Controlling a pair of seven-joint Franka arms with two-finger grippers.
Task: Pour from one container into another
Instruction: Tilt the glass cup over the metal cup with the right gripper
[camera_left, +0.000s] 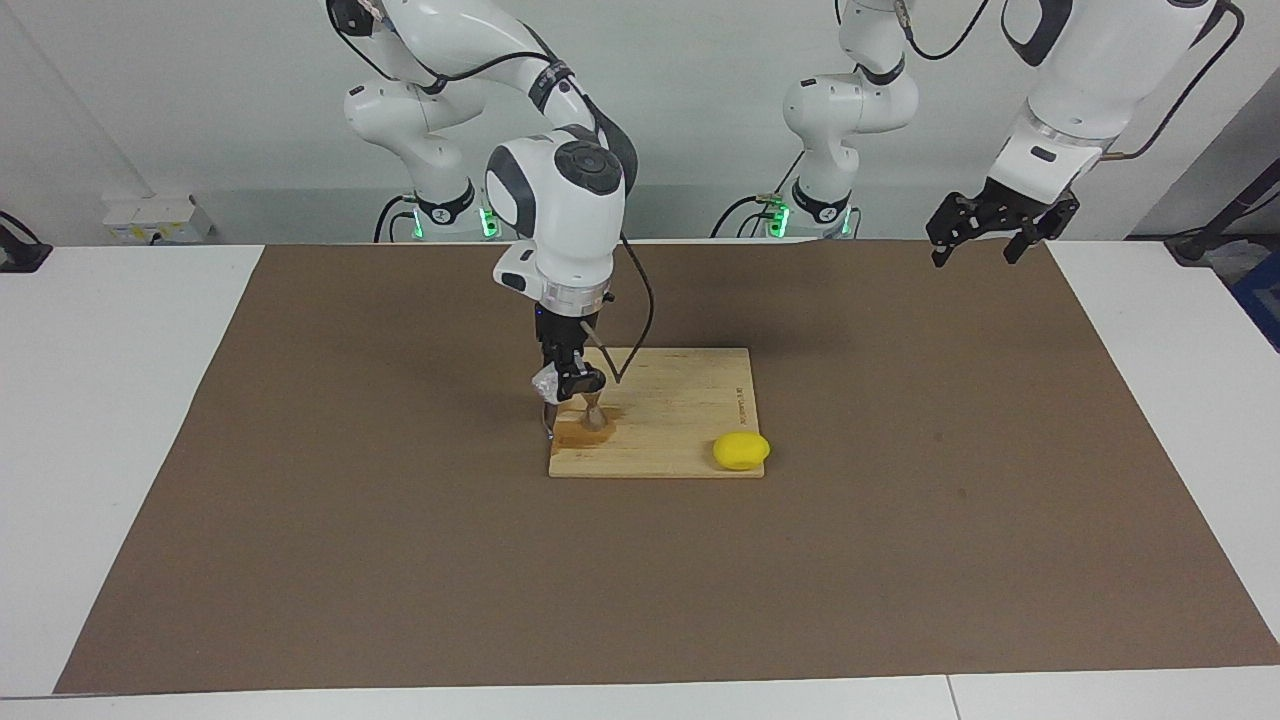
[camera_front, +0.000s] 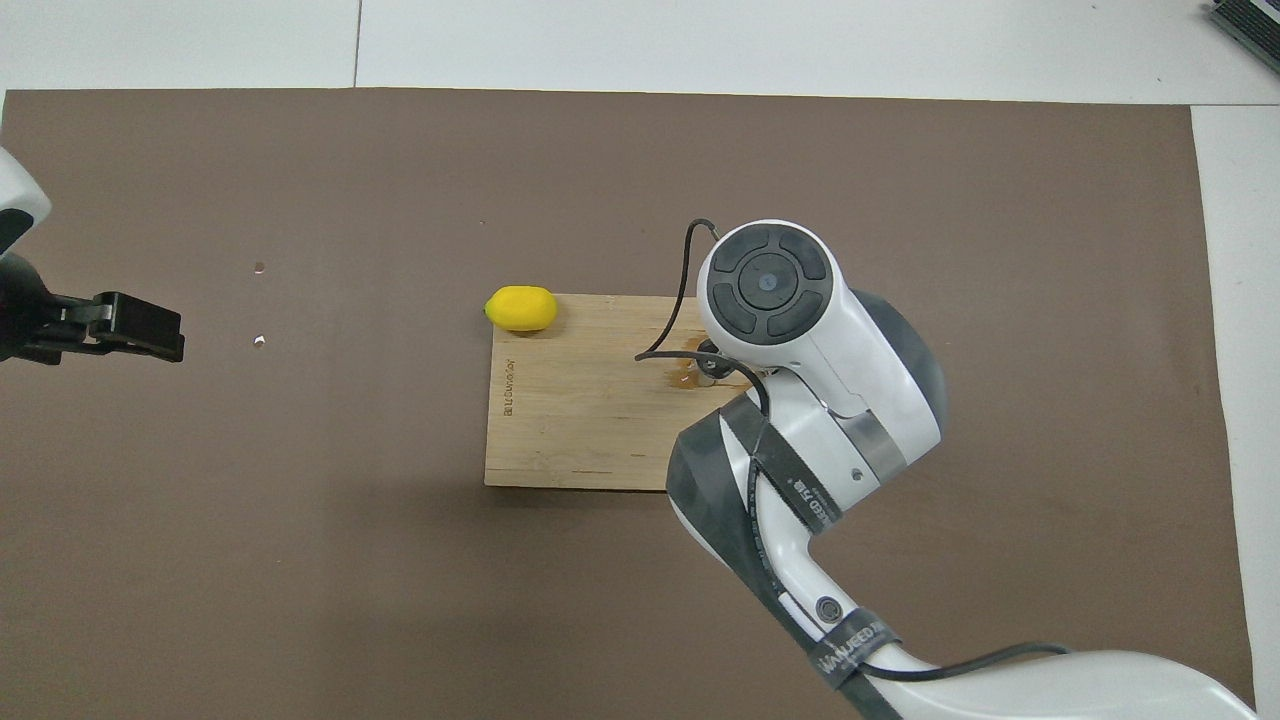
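My right gripper (camera_left: 570, 385) is over the wooden board (camera_left: 690, 400), shut on the small clear glass cup (camera_left: 545, 381), which it holds tilted just above and beside the steel jigger (camera_left: 593, 412). The jigger stands upright near the middle of the board's end toward the right arm. A brown wet patch (camera_left: 578, 434) lies on the board around its foot. In the overhead view the right arm hides the cup, and only a bit of the jigger (camera_front: 708, 370) shows on the board (camera_front: 570, 420). My left gripper (camera_left: 985, 235) waits open and empty, raised over the mat's left side; it also shows in the overhead view (camera_front: 135, 327).
A yellow lemon (camera_left: 741, 450) (camera_front: 520, 308) lies at the board's corner farthest from the robots, toward the left arm's end. A brown mat (camera_left: 300, 500) covers the white table. A cable loops from the right wrist over the board.
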